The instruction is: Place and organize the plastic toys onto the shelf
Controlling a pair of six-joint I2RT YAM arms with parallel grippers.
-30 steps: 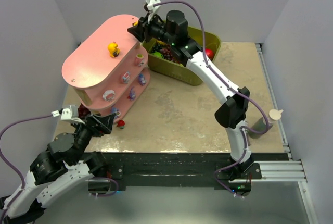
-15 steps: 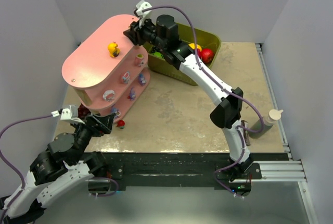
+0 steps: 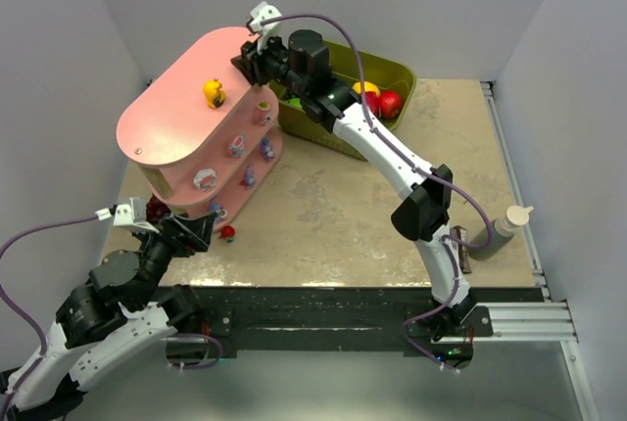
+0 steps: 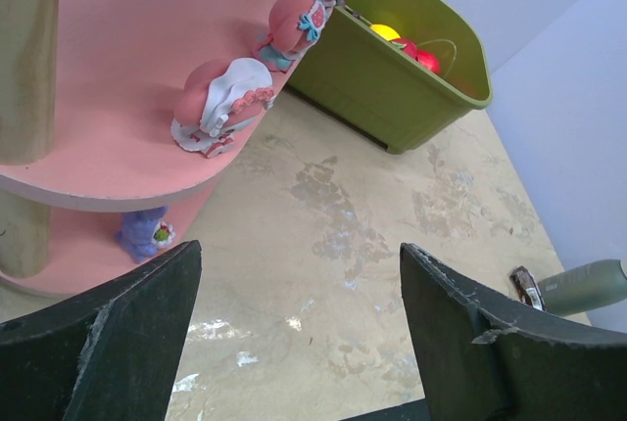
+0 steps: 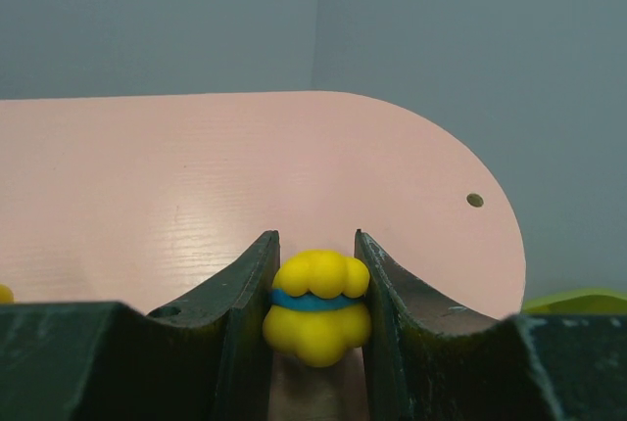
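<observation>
Right wrist view: we see a yellow toy (image 5: 315, 318) pinched in the right claw (image 5: 315, 272) over the top board of the pink shelf (image 5: 196, 176). Our left claw (image 4: 299, 274) gapes wide and empty above the tabletop (image 4: 333, 215).

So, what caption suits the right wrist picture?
Jaws closed on a yellow toy, the pink shelf's top board just ahead.

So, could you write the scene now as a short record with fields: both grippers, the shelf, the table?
right gripper: shut on yellow toy, at far end of shelf top board
left gripper: open, empty, at mid-shelf height by the shelf's near end
top board: second yellow toy standing
lower boards: small toys along the front edge
table: red toy beside shelf base
bin: green, fruit inside
</observation>
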